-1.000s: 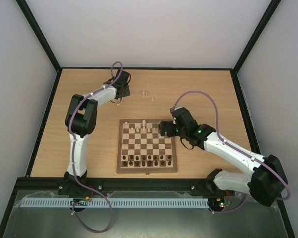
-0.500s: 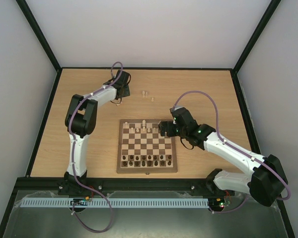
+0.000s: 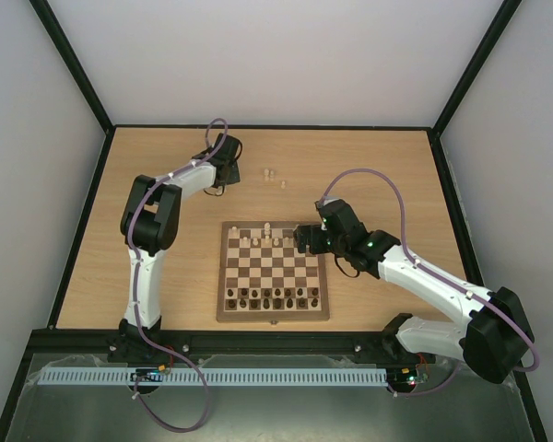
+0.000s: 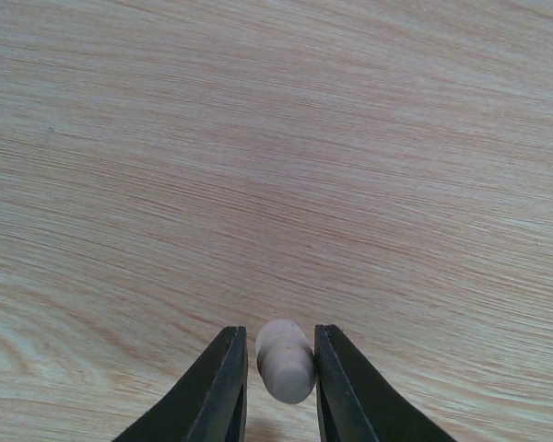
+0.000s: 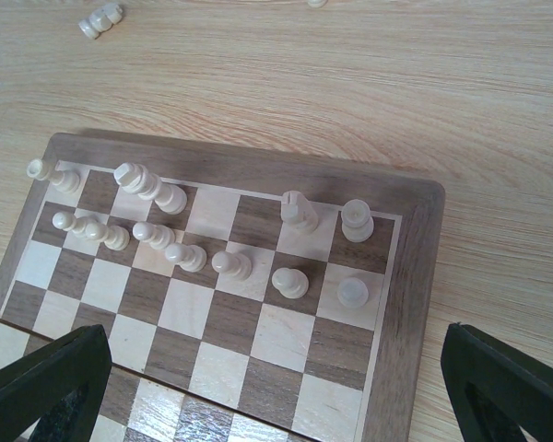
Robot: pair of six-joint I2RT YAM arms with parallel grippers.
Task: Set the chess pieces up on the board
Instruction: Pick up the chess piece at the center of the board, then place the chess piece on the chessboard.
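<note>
The board (image 3: 273, 316) lies in the middle of the table, with cream chess pieces (image 3: 267, 238) on its far two rows and dark pieces (image 3: 272, 296) along its near side. My left gripper (image 3: 218, 182) is over the bare table at the far left. In the left wrist view it (image 4: 278, 333) is shut on a cream piece (image 4: 286, 364). My right gripper (image 3: 304, 239) hovers wide open and empty over the board's far right corner. Its view shows the cream rows (image 5: 230, 262) and the board's frame (image 5: 415, 304).
A few loose cream pieces (image 3: 269, 173) lie on the tabletop behind the board, and another (image 3: 283, 184) is close by. They also show in the right wrist view (image 5: 101, 18). Black frame rails and white walls enclose the table.
My left wrist has shifted slightly toward the front of the table. The right arm and the pieces on the board have not moved.
</note>
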